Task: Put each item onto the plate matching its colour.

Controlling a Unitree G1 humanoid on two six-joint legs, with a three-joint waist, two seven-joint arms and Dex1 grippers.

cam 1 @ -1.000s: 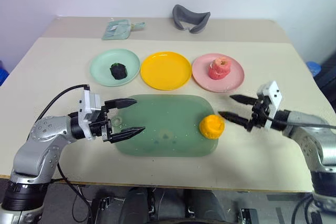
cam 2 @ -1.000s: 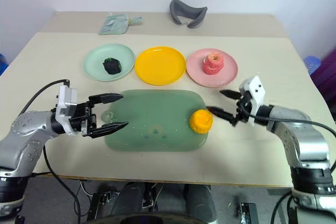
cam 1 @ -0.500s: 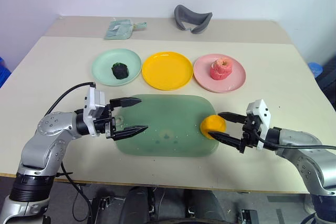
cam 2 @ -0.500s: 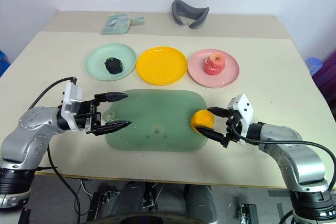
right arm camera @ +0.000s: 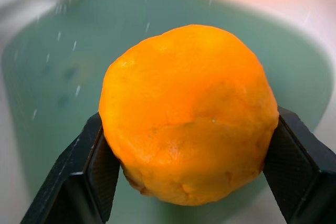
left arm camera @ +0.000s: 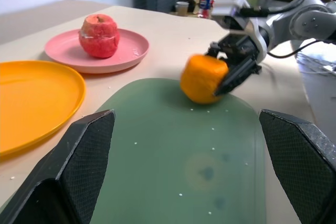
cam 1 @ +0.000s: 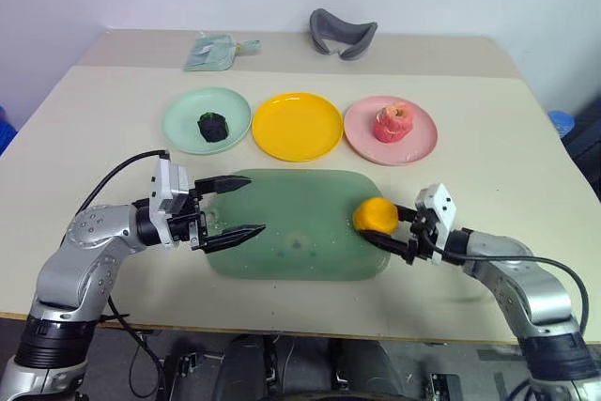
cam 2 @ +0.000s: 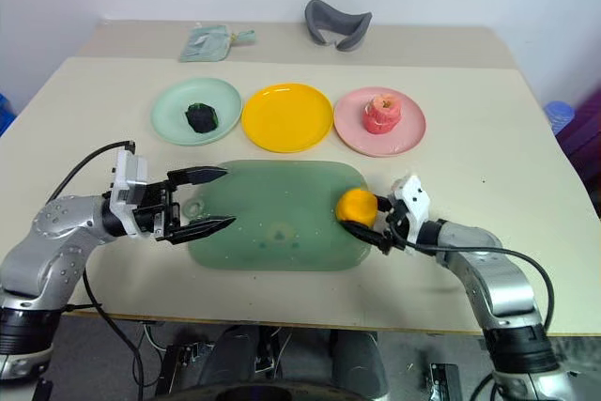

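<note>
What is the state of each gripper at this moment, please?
Left gripper: open, holding nothing, over the green mat.
Right gripper: fingers closed against both sides of the orange lump, gripping it.

Three round plastic plates stand in a row across the beige table [cam 1: 488, 119]: the mint green plate [cam 1: 178, 112] at left, the yellow plate [cam 1: 297, 126] in the middle, the pink plate [cam 1: 418, 143] at right. The dark green-black toy lump [cam 1: 212, 126] lies on the left plate, the pink-red apple-like toy [cam 1: 393, 122] on the right one. Nearer, in front of the row, lies the large translucent green mat [cam 1: 296, 223]. The orange-yellow ridged toy lump [cam 1: 376, 215] is at the mat's right edge. Behind the plates, a pale green flat pouch [cam 1: 212, 52] lies at left and a grey curved holder [cam 1: 342, 32] right of it.
</note>
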